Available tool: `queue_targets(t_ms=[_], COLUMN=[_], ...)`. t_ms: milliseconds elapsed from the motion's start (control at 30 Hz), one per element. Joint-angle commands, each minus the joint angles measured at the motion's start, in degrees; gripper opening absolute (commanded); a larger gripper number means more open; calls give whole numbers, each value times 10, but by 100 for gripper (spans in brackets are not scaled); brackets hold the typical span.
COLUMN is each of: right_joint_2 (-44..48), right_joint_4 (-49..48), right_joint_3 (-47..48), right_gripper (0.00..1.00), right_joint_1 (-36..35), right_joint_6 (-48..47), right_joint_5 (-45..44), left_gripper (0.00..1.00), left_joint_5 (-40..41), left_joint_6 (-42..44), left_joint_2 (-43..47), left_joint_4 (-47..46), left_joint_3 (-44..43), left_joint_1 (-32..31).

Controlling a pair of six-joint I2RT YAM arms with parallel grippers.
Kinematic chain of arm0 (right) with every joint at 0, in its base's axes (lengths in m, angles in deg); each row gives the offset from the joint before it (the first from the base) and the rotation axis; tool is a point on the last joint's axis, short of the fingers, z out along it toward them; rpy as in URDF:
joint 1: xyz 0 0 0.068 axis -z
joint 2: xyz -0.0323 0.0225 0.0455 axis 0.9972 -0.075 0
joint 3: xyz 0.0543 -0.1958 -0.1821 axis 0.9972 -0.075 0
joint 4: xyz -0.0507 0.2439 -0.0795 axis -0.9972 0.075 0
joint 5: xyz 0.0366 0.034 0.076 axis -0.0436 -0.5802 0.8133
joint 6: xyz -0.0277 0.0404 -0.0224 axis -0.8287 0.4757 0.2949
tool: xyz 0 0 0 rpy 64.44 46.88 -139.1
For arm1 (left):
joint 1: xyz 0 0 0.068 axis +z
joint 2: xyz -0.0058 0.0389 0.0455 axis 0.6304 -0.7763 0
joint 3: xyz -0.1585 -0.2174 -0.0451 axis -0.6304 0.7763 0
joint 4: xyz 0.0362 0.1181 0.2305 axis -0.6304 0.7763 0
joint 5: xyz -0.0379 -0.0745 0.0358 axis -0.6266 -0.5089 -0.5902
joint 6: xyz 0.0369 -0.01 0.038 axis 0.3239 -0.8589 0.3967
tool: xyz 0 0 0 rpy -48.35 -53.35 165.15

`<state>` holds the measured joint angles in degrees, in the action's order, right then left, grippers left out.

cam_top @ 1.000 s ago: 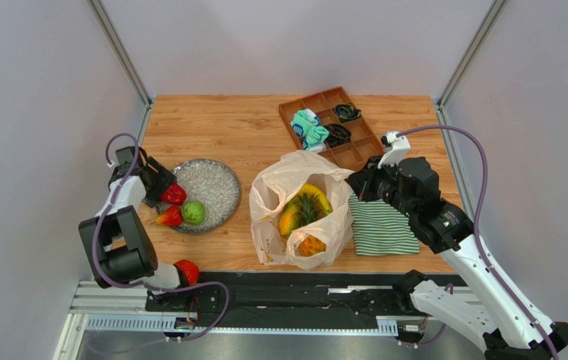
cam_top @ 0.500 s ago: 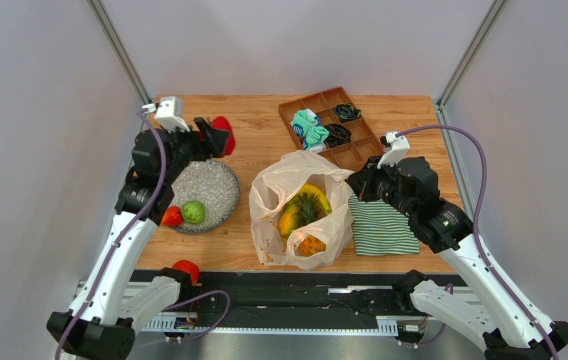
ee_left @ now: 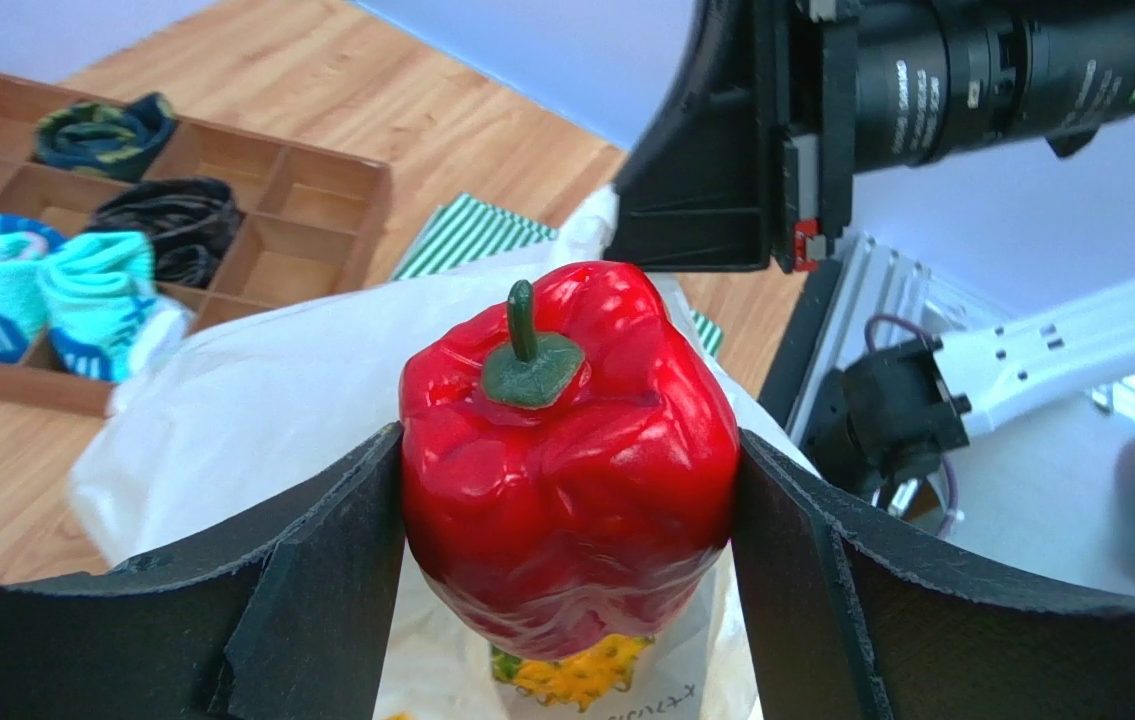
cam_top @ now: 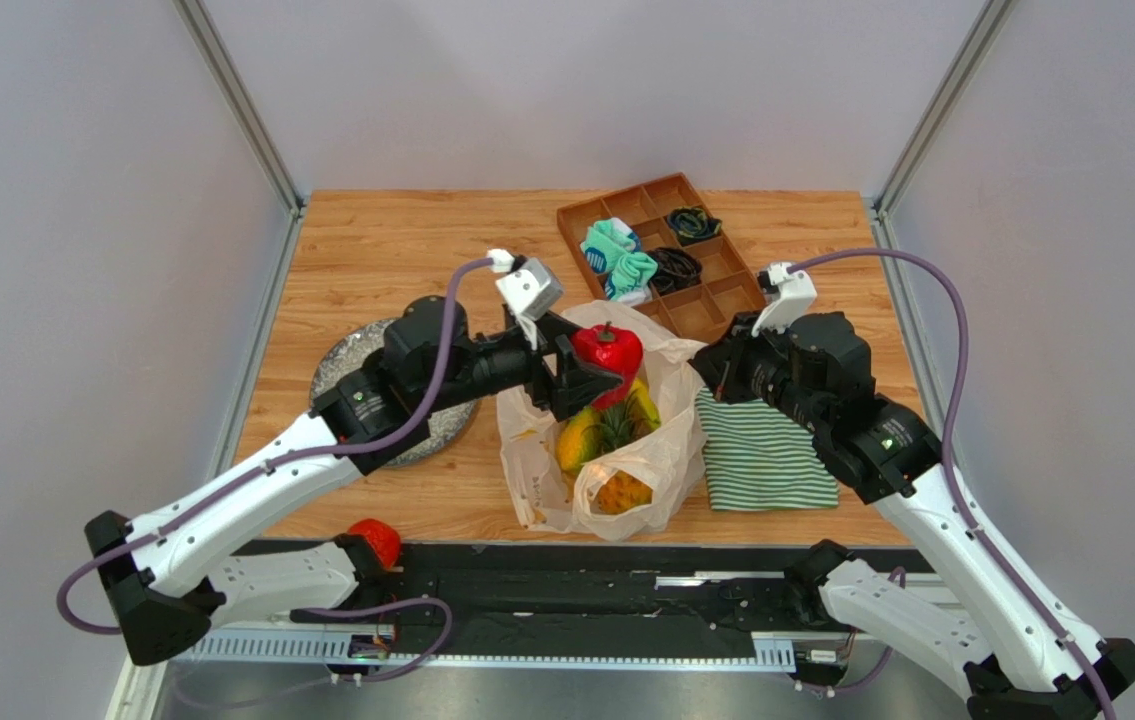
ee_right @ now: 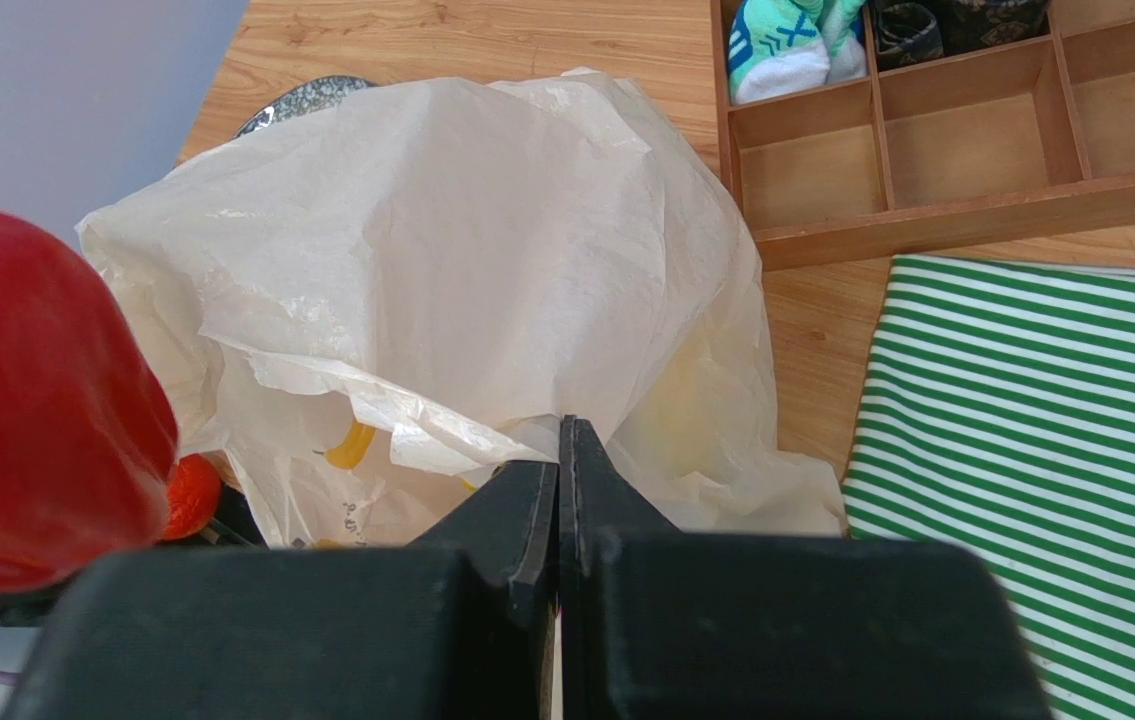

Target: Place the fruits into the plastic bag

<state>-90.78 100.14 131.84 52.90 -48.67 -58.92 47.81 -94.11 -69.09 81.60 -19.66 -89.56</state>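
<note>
Left gripper [cam_top: 597,365] clamped on red pepper [ee_left: 566,435], stem up, hovering over bag [ee_right: 483,225] mouth, reaching in from 9 o'clock. Right gripper [ee_right: 560,450] pinched shut on bag rim at 3 o'clock, likely to hold mouth open for drop. Pineapple [cam_top: 614,422] already inside.

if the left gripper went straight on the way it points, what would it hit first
Likely the right gripper pinching the rim of the plastic bag, with the red pepper touching first; depth is unclear.
</note>
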Motion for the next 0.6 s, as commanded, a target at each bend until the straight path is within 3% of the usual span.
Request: queue_targets(t_ms=[0,233,333,467,567], right_joint_2=[1,-1,-3,-3,-8], right_joint_4=[-4,0,-2,-3,-4], right_joint_3=[21,21,21,18,17], right_gripper=[0,0,0,0,0], right_joint_1=[2,1,1,1,1], right_joint_6=[6,6,6,6,8], right_joint_5=[-8,-26,-25,-26,-24], left_gripper=[51,51,51,52,51], left_joint_5=[-30,-11,31,145,173], left_joint_6=[44,51,44,44,45], left_joint_2=[-39,-93,-107,-121,-133], left_joint_4=[-2,44,51,80,88], left_joint_3=[-31,-22,-6,-2,5], left_joint_1=[-26,-31,-31,-31,-32])
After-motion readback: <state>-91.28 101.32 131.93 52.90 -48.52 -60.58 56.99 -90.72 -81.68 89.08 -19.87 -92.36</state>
